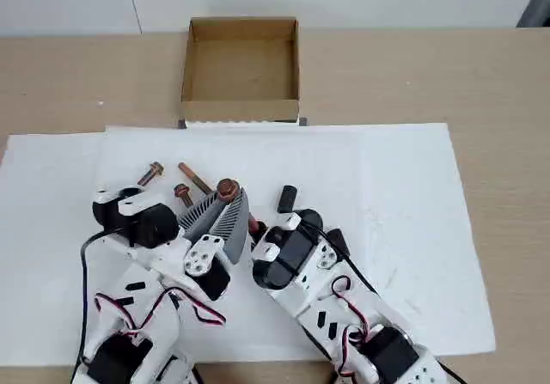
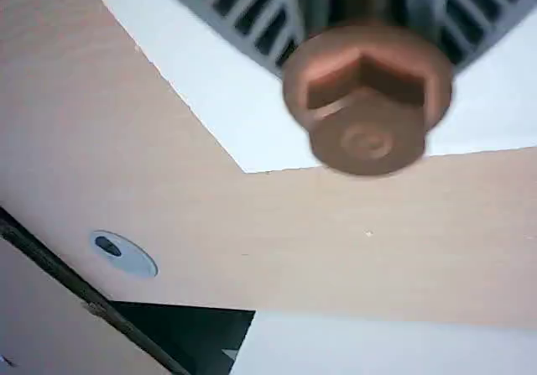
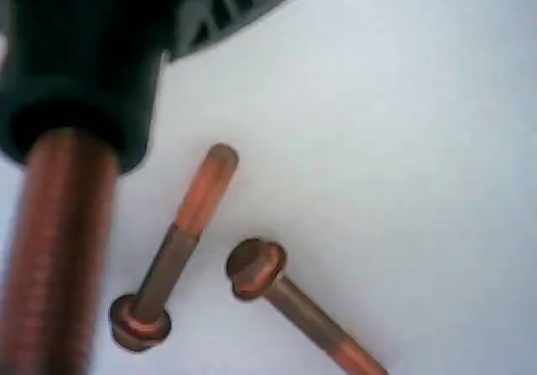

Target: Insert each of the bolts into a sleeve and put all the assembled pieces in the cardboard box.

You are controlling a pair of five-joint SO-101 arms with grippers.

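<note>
Tilting in from lower left, the left claw [image 1: 226, 195] clamps a copper bolt [image 1: 227, 187] just left of centre, hex head up, threaded shank at the mouth of a black sleeve [image 3: 75, 81]. Beside it, the right arm [image 1: 296, 251] lies low over the white sheet [image 1: 404, 195]; its claw's state I cannot tell.

Tip of bolt [image 3: 50, 257] at mouth of black sleeve [image 3: 80, 65].

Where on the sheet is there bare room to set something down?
Bare: right half of the white sheet, beyond the sleeve; and the strip between cardboard box and loose bolts. Crowded: around those bolts and the left gripper.
</note>
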